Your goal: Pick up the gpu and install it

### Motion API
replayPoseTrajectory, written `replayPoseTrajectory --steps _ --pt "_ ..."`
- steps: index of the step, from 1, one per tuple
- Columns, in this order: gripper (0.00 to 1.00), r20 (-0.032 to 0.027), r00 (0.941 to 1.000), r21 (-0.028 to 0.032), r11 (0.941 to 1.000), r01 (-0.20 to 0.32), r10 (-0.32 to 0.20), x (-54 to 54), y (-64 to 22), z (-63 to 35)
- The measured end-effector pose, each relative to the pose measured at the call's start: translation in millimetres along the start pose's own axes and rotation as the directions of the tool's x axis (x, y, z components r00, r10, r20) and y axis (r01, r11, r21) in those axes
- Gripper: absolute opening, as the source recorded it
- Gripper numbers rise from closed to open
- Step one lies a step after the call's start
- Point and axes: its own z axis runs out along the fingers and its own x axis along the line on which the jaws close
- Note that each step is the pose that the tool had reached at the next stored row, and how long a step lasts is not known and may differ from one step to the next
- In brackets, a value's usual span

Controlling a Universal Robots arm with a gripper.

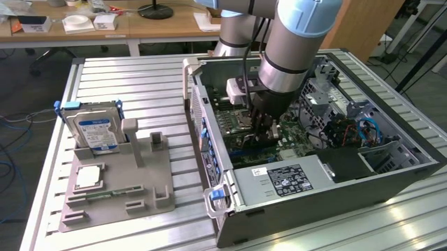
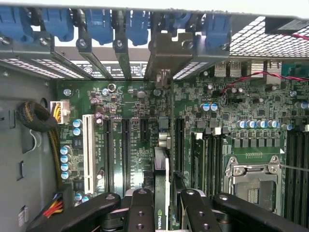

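The gripper (image 2: 164,195) is clamped on the gpu (image 2: 161,171), its 2 black fingers (image 2: 141,208) pressing the card's flat faces. The card stands on edge over the motherboard (image 2: 241,106), among the long black slots. Its long axis runs from the fingers straight to the case's back wall, and its silver bracket (image 2: 166,55) points at the row of blue clips (image 2: 135,21). Whether its lower edge sits in a slot cannot be told.

In the exterior view the gripper (image 1: 264,130) is down inside the open computer case (image 1: 335,204), with the back wall at roughly 9 o'clock from it. The power supply (image 1: 286,180) lies at 5 o'clock. Well apart at 9 o'clock, a grey tray (image 1: 119,209) holds an upright hard drive (image 1: 98,130) and a square silver chip (image 1: 89,178). A wooden desk (image 1: 160,26) stands at 11 o'clock.
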Motion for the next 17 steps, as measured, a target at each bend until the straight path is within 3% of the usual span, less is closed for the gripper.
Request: replayPoseTrajectory --steps 4,17 --pt "0.26 -0.0035 1.0 0.0 1.0 0.0 0.0 0.2 0.0 -0.9" --pt "0.26 -0.0045 1.0 0.0001 1.0 0.0 0.0 0.6 0.2 0.7"
